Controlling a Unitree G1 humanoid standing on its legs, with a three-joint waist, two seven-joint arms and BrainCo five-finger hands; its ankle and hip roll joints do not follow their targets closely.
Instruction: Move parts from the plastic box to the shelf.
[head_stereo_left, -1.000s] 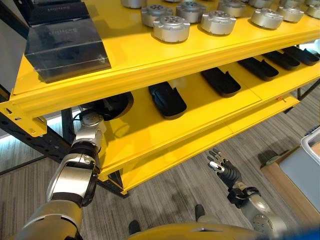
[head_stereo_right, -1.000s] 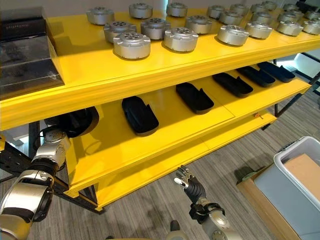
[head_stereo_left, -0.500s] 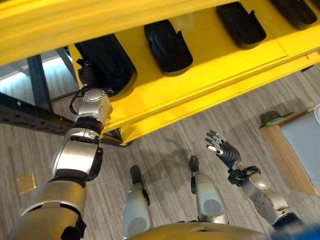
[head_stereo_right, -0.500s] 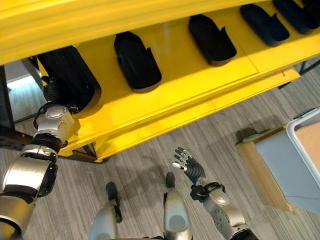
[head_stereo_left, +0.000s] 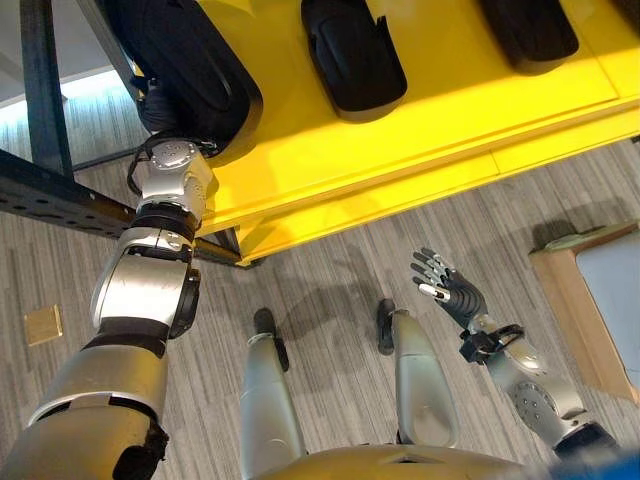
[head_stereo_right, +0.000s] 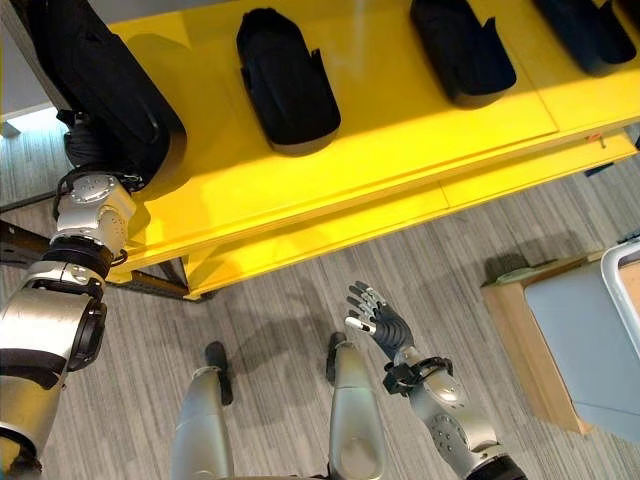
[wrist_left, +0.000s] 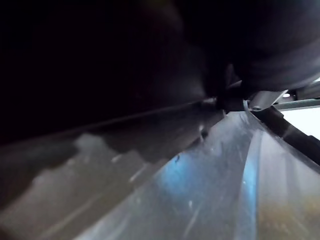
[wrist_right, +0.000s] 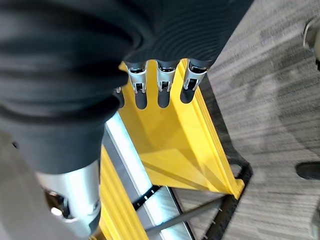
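Camera has tipped down since a second ago, so you've lost the upper shelf level with the silver round parts; what you get now is the lower level of the yellow metal shelf (head_stereo_left: 420, 150) and the grey wood-grain floor (head_stereo_left: 330, 270). Your left arm has moved down: it runs up from the lower left of the frame and its wrist ends at the big black moulded part (head_stereo_left: 185, 65) at the upper left. The left hand (head_stereo_left: 160, 105) is tucked in against that part, fingers closed. Left wrist view is mostly dark, with a pale translucent plastic wall (wrist_left: 210, 185) close up. Several more black moulded parts (head_stereo_right: 287, 80) lie on the same shelf level further right, apart from each other. Your right hand (head_stereo_left: 450, 290) hangs over the floor at lower right, well apart from the shelf, fingers spread and straight, holding nothing; the right wrist view shows the straight fingers (wrist_right: 161, 85) pointing at the shelf's yellow corner. A grey plastic bin (head_stereo_right: 560, 350) sits at the right edge of the frame.
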